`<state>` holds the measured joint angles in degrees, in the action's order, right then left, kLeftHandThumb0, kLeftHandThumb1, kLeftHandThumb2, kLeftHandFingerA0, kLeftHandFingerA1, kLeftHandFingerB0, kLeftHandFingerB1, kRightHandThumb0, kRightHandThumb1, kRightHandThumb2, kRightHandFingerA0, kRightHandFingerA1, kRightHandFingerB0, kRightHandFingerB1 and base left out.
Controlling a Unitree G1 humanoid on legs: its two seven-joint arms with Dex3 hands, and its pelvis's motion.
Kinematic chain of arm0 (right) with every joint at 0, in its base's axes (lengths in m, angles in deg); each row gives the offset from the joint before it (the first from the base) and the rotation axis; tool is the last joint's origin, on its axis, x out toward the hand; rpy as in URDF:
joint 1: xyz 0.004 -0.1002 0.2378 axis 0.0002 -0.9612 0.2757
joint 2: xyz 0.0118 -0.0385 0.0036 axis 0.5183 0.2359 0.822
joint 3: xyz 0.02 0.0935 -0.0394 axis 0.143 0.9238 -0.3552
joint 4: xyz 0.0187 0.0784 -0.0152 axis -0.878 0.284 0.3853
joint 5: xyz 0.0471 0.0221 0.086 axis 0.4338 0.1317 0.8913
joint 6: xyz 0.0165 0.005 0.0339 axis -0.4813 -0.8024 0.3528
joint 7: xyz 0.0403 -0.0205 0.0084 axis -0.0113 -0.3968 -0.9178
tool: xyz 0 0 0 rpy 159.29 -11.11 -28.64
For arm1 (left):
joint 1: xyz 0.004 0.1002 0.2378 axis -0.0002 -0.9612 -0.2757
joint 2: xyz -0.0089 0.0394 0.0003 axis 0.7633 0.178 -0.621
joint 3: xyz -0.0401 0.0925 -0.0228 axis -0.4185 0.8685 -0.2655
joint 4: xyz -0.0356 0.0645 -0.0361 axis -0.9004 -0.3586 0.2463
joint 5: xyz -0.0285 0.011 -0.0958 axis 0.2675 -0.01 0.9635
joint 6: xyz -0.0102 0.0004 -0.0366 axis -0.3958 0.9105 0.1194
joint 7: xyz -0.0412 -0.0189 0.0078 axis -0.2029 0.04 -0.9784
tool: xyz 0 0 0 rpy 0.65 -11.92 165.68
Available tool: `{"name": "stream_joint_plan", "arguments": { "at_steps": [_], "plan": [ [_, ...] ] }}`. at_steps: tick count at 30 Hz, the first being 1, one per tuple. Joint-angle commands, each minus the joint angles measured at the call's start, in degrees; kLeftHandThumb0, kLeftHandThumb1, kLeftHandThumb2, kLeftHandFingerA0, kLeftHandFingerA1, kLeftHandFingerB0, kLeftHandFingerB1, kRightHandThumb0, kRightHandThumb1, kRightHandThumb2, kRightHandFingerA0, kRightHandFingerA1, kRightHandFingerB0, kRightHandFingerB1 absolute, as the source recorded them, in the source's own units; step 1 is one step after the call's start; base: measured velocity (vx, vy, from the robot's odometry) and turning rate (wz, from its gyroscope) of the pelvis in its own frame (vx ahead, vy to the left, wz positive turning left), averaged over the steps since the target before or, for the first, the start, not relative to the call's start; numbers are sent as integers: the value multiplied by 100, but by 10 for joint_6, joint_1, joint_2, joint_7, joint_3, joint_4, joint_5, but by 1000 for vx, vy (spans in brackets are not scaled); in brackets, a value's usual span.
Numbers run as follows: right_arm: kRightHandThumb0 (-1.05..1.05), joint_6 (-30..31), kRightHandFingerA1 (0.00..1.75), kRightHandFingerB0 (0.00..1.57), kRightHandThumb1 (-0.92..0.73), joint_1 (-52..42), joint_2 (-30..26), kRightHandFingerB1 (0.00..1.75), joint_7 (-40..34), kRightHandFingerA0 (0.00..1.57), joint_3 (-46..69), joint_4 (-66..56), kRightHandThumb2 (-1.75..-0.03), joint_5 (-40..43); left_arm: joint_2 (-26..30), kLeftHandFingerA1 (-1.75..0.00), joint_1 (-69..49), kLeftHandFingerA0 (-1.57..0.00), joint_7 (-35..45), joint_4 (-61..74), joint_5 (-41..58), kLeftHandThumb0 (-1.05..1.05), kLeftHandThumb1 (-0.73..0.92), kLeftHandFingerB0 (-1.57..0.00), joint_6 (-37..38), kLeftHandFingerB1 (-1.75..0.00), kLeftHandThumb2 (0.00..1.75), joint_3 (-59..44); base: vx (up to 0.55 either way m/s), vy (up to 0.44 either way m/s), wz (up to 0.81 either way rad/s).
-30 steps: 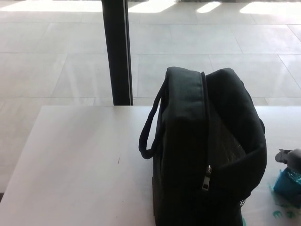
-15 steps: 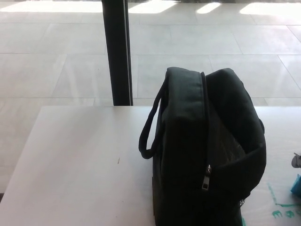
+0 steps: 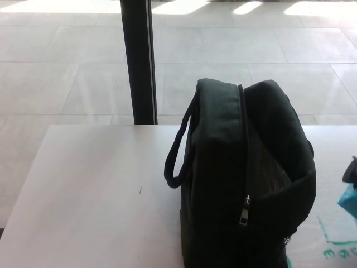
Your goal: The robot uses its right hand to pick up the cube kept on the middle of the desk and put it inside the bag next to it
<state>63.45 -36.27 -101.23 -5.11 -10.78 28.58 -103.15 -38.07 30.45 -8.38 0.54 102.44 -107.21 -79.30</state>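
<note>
A white table [image 3: 95,190] fills the lower part of the head view, its far edge running straight across and its left edge slanting toward the near-left corner. A black bag [image 3: 245,178] stands upright on it right of the middle, reaching down to the near edge, with its zipper open along the top and a carrying loop hanging off its left side. Green markings [image 3: 339,248] lie on the surface near the right edge, just beside the bag, and a tiny dark speck [image 3: 140,190] sits left of it.
</note>
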Motion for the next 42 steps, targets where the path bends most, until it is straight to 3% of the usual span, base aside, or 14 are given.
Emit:
{"name": "stream_joint_plan", "arguments": {
  "at_steps": [1, 3, 7, 13, 15, 21, 23, 24, 25, 27, 32, 33, 41, 42],
  "plan": [
    [-16, -18, 169, 71, -60, 44, 23, 140, 6, 76, 88, -1, -96, 83, 3, -61, 2, -32, 1, 2, -8, -56, 48, -19, 4, -50, 91, 5, 0, 0, 0],
    [-16, -24, 161, 81, -61, 66, 25, 97, 11, 79, 109, 10, -89, 92, 2, -61, 1, -31, 4, 5, -3, -58, 48, -19, 0, -50, 90, 2, 0, 0, 0],
    [-9, -84, 170, 76, -48, 121, 35, 156, 10, 84, 146, 69, -120, 125, 3, -61, 0, -31, 1, 9, 0, -59, 49, -21, -10, -51, 90, -1, 0, 0, 0],
    [-21, -55, 139, 94, -51, 200, 54, 125, 42, 117, 170, 55, -115, 149, 5, -59, -3, -29, 3, 3, -7, -64, 50, -21, 2, -50, 89, 4, 0, 0, 0],
    [-12, -50, 170, 77, -46, 206, 66, 154, 57, 90, 177, 18, -125, 167, 5, -51, -1, -30, 4, 0, -5, -57, 66, -29, -1, -40, 59, 3, 0, 0, 0],
    [-22, 5, 142, 96, -48, 195, 93, 129, 116, 118, 149, -138, -118, 176, 4, -62, -4, -32, -1, 6, -5, -56, 48, -20, -4, -51, 91, 2, 0, 0, 0],
    [-15, 31, 175, 75, -47, 186, 99, 161, 132, 87, 126, -189, -119, 161, 6, -61, -2, -33, -3, 3, -9, -59, 48, -22, -2, -51, 90, 4, 0, 0, 0],
    [-14, 31, 175, 77, -49, 176, 105, 159, 137, 89, 110, -217, -117, 153, 3, -52, -1, -35, -6, 4, -4, -55, 65, -34, -10, -41, 58, 1, 0, 0, 0],
    [-24, 30, 139, 99, -50, 171, 107, 128, 138, 119, 100, -228, -115, 145, 4, -52, 0, -35, -7, 3, -6, -56, 65, -34, -9, -41, 58, 2, 0, 0, 0],
    [-16, 42, 175, 76, -51, 168, 107, 158, 143, 89, 95, -242, -119, 143, 5, -51, 1, -37, -9, 3, -7, -55, 65, -35, -11, -40, 59, 4, 0, 0, 0],
    [-19, 75, 141, 97, -48, 131, 114, 130, 169, 117, 70, -310, -116, 149, 4, -53, -2, -35, -12, 6, -8, -54, 66, -34, -13, -41, 58, 6, 0, 0, 0],
    [-16, 73, 175, 72, -51, 122, 115, 164, 173, 86, 68, -319, -115, 152, 4, -52, -4, -37, -13, 6, -11, -56, 65, -35, -9, -41, 58, 7, 0, 0, 0],
    [-18, 48, 175, 72, -49, 69, 98, 164, 208, 88, 61, -370, -117, 153, 7, -61, -7, -33, -5, 3, -9, -55, 49, -21, 3, -51, 91, 7, 0, 0, 0],
    [-27, 39, 139, 99, -49, 64, 94, 128, 210, 117, 61, -366, -116, 152, 6, -53, -5, -35, -5, -3, -11, -56, 68, -34, 7, -41, 58, 7, 0, 0, 0]
  ]
}}
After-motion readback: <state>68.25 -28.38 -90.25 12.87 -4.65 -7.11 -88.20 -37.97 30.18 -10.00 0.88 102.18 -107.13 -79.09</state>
